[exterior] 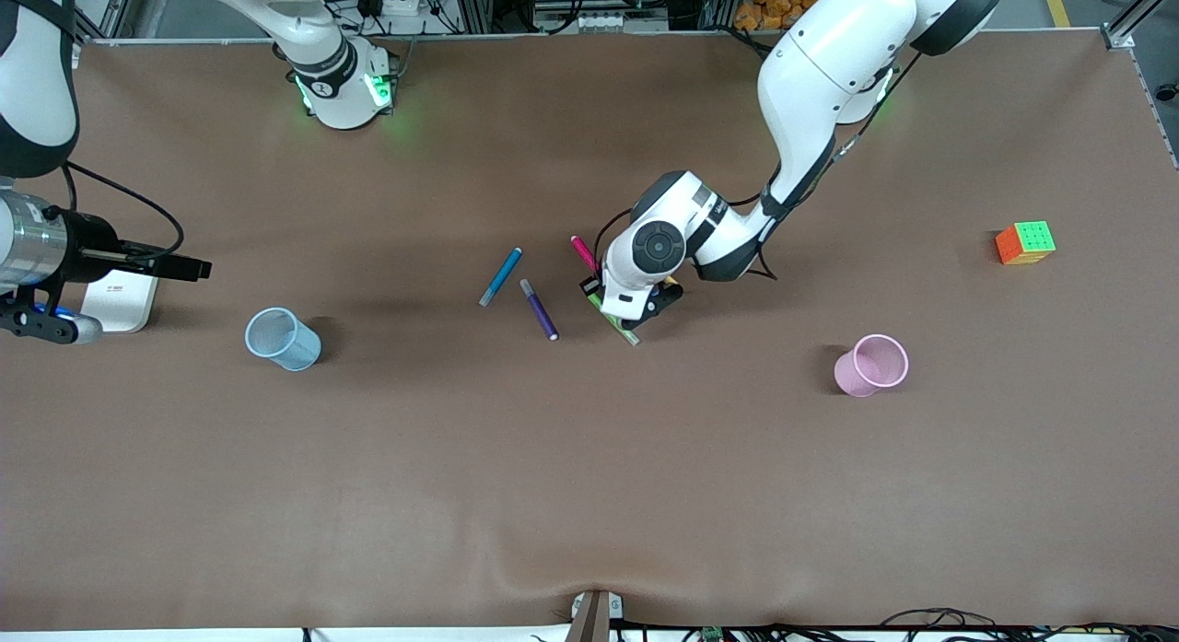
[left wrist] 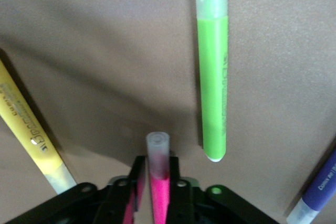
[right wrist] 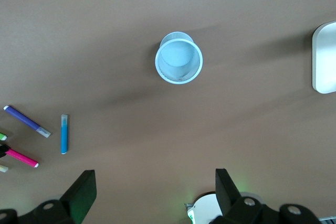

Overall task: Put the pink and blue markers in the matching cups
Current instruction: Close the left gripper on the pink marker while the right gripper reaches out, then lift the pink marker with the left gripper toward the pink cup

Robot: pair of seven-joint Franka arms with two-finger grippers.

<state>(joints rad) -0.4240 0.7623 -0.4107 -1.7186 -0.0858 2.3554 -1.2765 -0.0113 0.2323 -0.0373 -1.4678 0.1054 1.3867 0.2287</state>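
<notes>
My left gripper is closing on the pink marker among the markers at mid-table. In the left wrist view the fingers stand either side of its magenta body, and the pale cap sticks out past them. The blue marker lies on the table toward the right arm's end, also in the right wrist view. The blue cup stands upright farther that way, also in the right wrist view. The pink cup stands toward the left arm's end. My right gripper is open and empty, held over the table beside the blue cup.
A purple marker lies beside the blue one. A green marker and a yellow marker lie under the left hand. A white box sits at the right arm's end. A colour cube sits at the left arm's end.
</notes>
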